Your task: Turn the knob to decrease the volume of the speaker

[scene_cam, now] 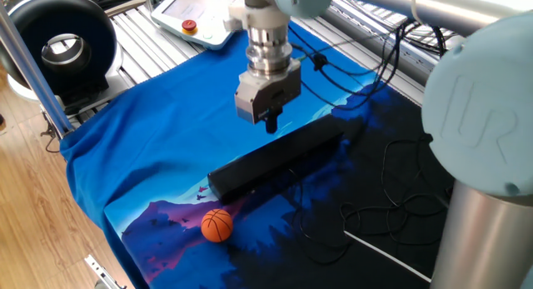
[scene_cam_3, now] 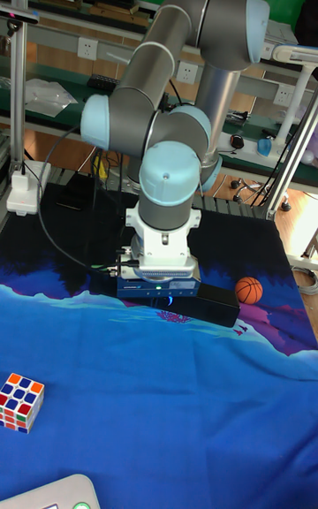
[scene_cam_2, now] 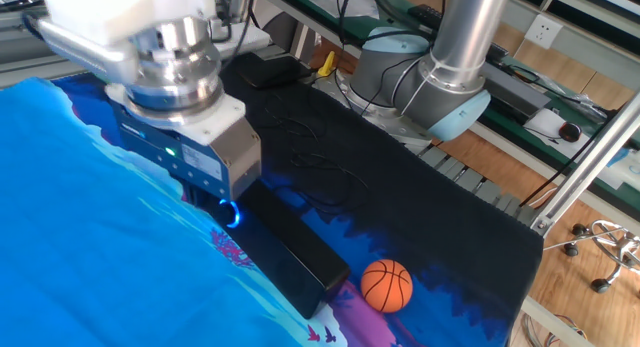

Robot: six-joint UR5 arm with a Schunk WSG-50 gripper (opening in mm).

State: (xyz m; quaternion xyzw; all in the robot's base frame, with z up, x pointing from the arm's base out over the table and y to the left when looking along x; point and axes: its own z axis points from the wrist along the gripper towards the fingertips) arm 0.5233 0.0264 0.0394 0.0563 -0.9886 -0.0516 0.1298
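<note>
The speaker [scene_cam: 275, 160] is a long matte-black bar lying across the blue cloth, also seen in the other fixed view [scene_cam_2: 290, 249] and the tall view [scene_cam_3: 217, 304]. My gripper [scene_cam: 271, 124] hangs just above the bar's far long edge, near its middle, with a small gap below the tips. Its dark fingers [scene_cam: 271, 118] look pressed together with nothing between them. The knob is hidden: I cannot pick it out on the black bar in any view. In the other fixed view and the tall view the gripper body covers the fingertips.
An orange ball [scene_cam: 216, 225] lies on the cloth near the speaker's near end. A big black ring-shaped device [scene_cam: 62, 47] stands at the back left, beside a teach pendant [scene_cam: 196, 18]. Thin black cables [scene_cam: 375, 214] loop to the right. A Rubik's cube [scene_cam_3: 19, 402] sits apart.
</note>
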